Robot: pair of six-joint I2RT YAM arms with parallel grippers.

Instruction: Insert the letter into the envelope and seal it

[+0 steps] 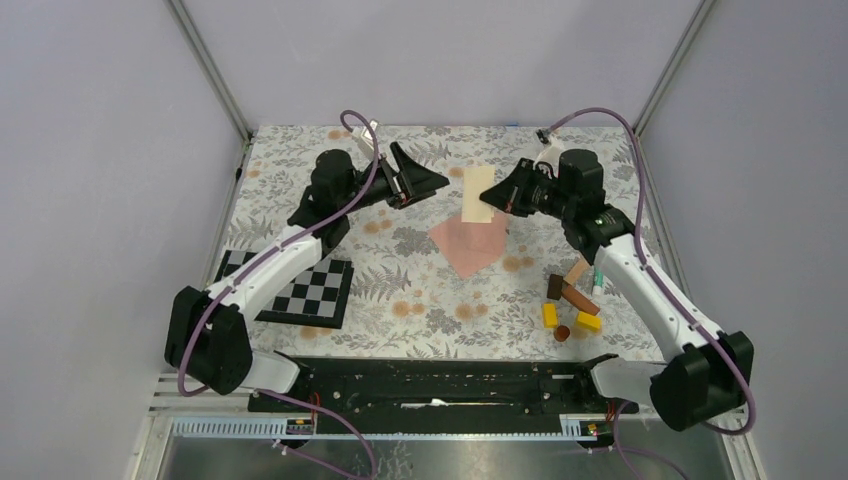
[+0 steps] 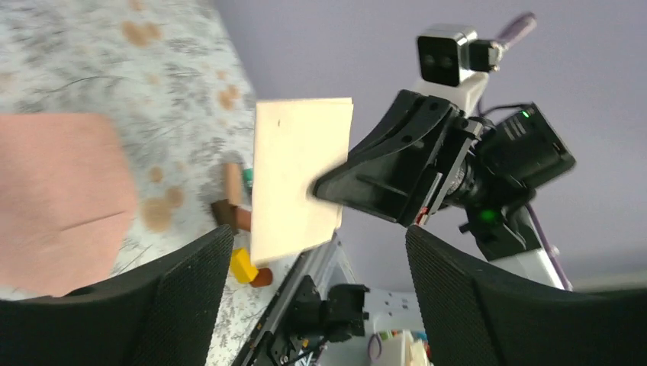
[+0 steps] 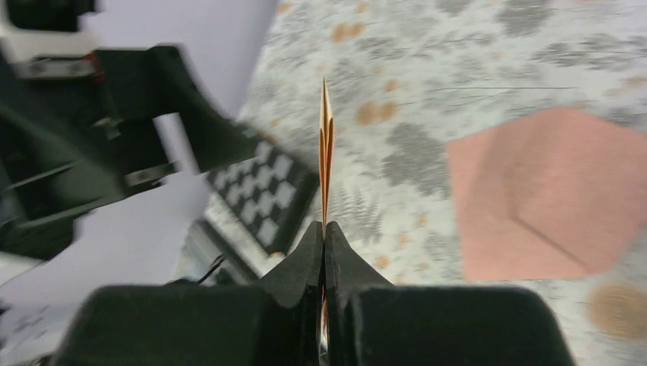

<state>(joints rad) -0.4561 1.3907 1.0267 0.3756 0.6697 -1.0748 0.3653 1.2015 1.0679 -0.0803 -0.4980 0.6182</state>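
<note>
Letter (image 1: 477,195) of folded cream paper pinched in mid-air above floral-patterned worktop (image 1: 400,300), flat salmon-pink paper envelope (image 1: 468,243) lying below.

Far left: black-and-white checkerboard mat (image 1: 300,290) flat on the worktop beside the left arm. Next, left fingers (image 1: 420,180) spread wide, gripping nothing, pointed at the letter yet apart from it. Letter lifted off the surface, clamped at its right edge by right fingers (image 1: 497,197) closed tight on it; from the right wrist, seen edge-on, layered folds rising straight out of the shut tips. Envelope flat on the worktop between the two arms, just nearer the bases than the letter, touched by neither pair of fingers, a diagonal crease showing across it. Further right, beside the right forearm, small cluster of yellow and brown wooden blocks (image 1: 570,305), clear of the envelope.
</note>
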